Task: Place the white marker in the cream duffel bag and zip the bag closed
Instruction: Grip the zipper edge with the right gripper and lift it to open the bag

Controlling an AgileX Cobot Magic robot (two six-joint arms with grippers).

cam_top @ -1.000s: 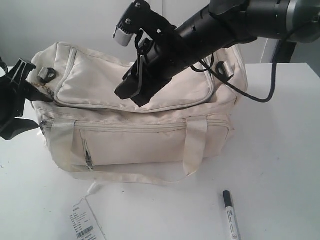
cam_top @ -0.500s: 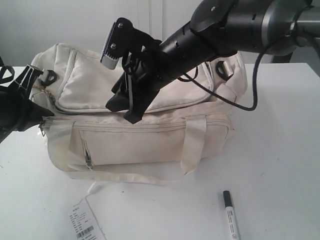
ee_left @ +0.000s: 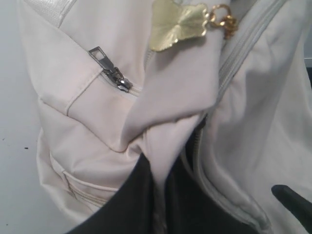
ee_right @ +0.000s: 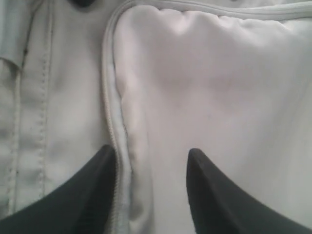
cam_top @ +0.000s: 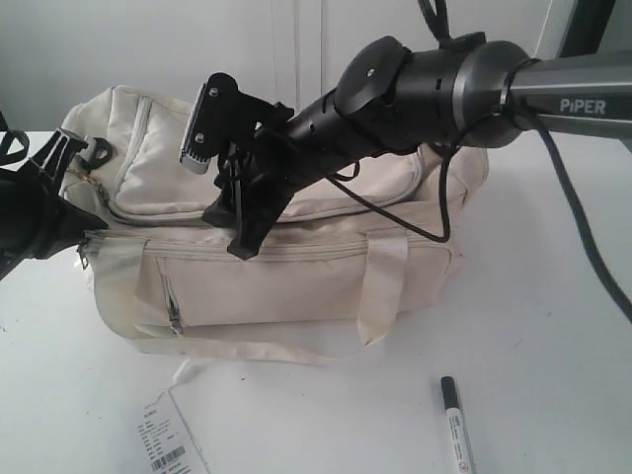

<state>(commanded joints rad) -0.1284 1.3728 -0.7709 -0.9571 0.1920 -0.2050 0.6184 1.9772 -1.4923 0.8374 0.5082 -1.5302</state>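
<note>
Barcode paper tag [cam_top: 163, 441] flat on white table [cam_top: 553, 296].

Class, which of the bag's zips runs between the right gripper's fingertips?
The curved zip edging the top flap of the cream duffel bag; the front pocket zips lie lower.

right arm [cam_top: 434, 89]: black/grey, PiPER mark | cable [cam_top: 573, 212]: black | right gripper [cam_top: 227, 235]: black
</note>
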